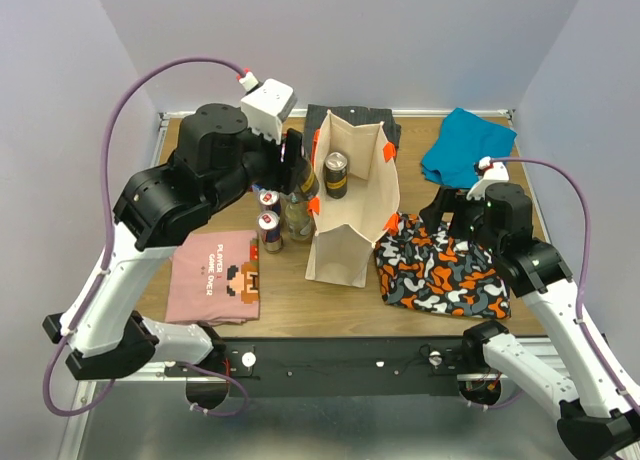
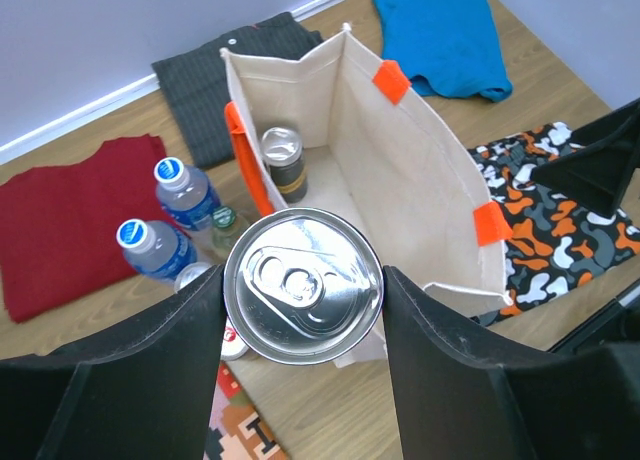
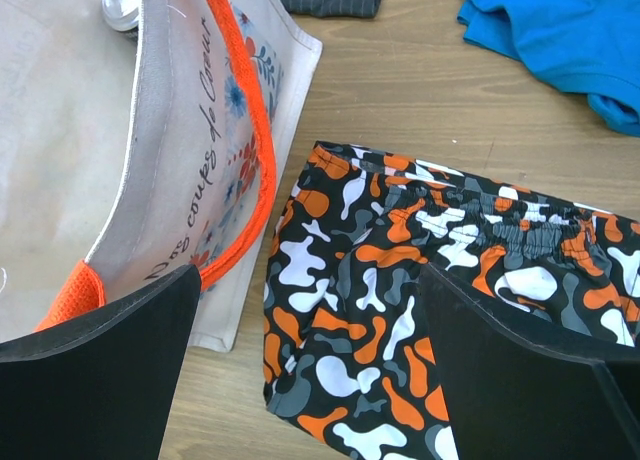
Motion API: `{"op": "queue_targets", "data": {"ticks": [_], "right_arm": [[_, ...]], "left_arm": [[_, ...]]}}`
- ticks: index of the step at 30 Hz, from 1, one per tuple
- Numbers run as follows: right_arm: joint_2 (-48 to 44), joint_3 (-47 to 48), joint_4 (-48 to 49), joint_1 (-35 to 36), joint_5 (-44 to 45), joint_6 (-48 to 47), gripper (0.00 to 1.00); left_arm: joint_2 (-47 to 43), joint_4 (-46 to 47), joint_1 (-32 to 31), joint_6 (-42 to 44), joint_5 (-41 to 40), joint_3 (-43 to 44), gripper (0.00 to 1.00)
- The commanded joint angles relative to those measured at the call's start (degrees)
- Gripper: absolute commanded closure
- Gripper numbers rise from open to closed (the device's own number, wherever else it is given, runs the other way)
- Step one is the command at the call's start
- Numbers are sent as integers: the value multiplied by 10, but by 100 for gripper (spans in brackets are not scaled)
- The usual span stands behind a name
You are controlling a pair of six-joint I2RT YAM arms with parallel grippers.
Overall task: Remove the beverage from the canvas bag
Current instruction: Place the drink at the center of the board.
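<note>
While the left gripper [image 2: 302, 310] is clamping a silver-lidded can [image 2: 302, 280] just outside the canvas bag [image 2: 400, 170], only the lid is showing, its label hidden. A second dark can [image 2: 285, 165] is standing inside the bag, and the right gripper [image 3: 308, 320] is gaping empty over camouflage shorts [image 3: 400, 270].

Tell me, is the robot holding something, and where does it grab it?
The left gripper holds a silver-lidded can by its sides; the right gripper holds nothing.
</note>
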Motion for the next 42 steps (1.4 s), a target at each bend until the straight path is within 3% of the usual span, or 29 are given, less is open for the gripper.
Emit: {"op": "queue_targets", "data": {"ticks": [1, 17, 25, 42], "right_arm": [[2, -1, 0, 0, 13, 5, 1], [-26, -34, 14, 0, 23, 35, 1], [-75, -48, 22, 0, 78, 42, 1], [-61, -43, 18, 0, 86, 40, 1]], "left_arm": [[-35, 30, -3, -8, -54, -24, 100], [-88, 29, -3, -38, -94, -132, 100], [-106, 68, -3, -55, -91, -222, 100], [-117, 178, -3, -79, -118, -388, 100]]}}
